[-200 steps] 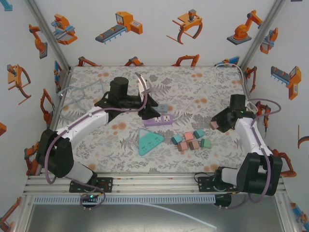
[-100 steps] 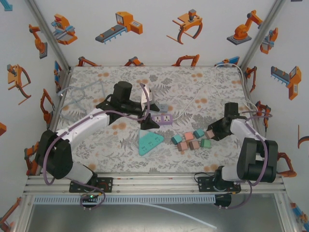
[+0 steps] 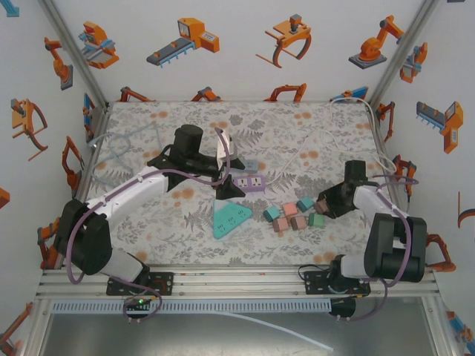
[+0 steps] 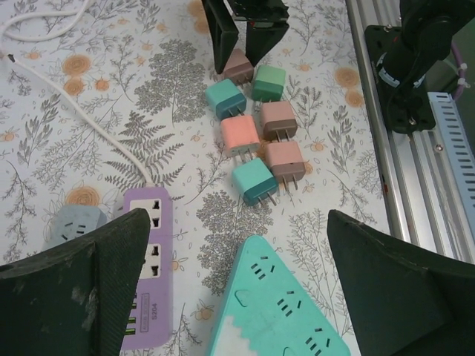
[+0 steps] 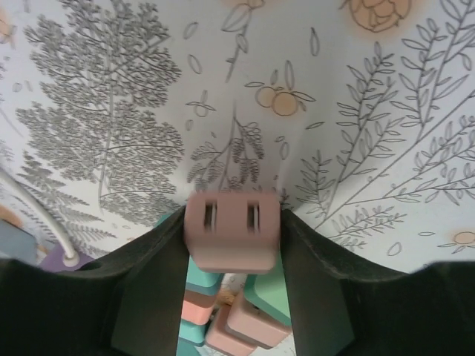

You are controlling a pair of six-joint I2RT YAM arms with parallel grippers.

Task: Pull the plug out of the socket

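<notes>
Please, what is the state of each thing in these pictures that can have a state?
left gripper: open, empty.
right gripper: shut on brown plug.
purple power strip: visible sockets empty.
grey-blue power strip: visible sockets empty, lying beside the purple power strip.
teal power strip: visible sockets empty.
loose plugs: unplugged, lying in a cluster.

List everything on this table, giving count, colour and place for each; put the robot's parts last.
power strip: one, purple, mid-table
cable: one, white, from the purple strip's right end
triangular power strip: one, teal, nearer than the purple one
grey-blue power strip: one, beside the purple strip
loose plugs: six; two teal, two brown, one pink, one green; clustered right of the teal strip
held plug: one, brown, at the cluster's right edge
left gripper: one, black, open above the strips
right gripper: one, black, shut on the held plug
</notes>
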